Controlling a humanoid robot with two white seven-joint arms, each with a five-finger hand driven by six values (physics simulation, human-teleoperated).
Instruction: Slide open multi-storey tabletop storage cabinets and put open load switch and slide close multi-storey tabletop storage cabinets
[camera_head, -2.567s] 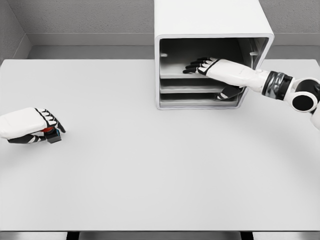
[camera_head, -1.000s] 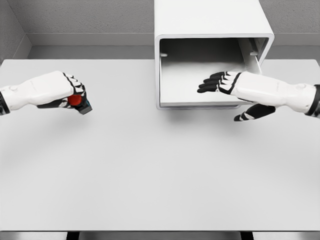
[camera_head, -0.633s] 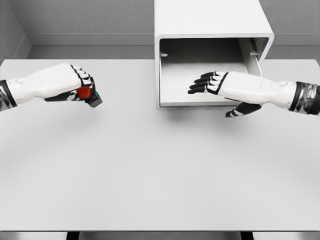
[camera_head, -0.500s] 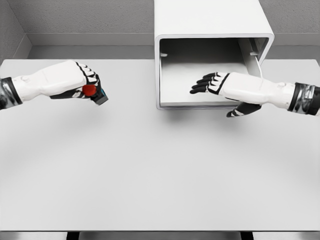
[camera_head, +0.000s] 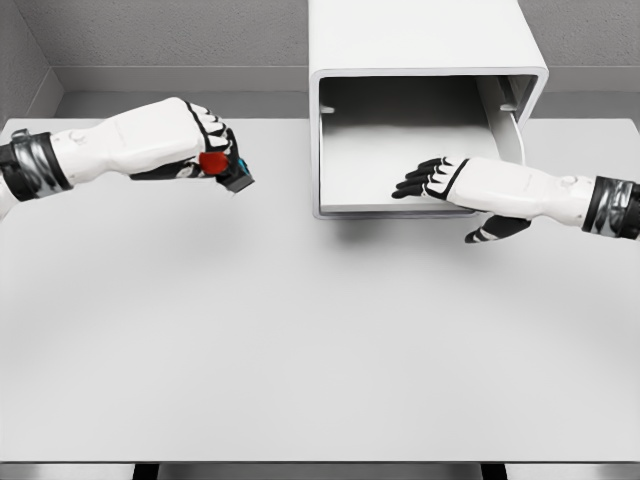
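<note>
Nearest, bare matte grey worktop (camera_head: 300, 350). Above it, left hand (camera_head: 185, 140) clenched on the switch (camera_head: 225, 168), red knob on a dark blocky body, carried rightward since a moment ago, now near the cabinet (camera_head: 420, 60): drop-in likely next. Right hand (camera_head: 450, 180), fingers loosely spread, holding the smooth white drawer (camera_head: 370, 170) out

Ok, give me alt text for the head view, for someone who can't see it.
The left robot hand carries a small red-and-black load switch above the white table toward an open white tabletop cabinet, whose pulled-out drawer lies under the open right robot hand.
</note>
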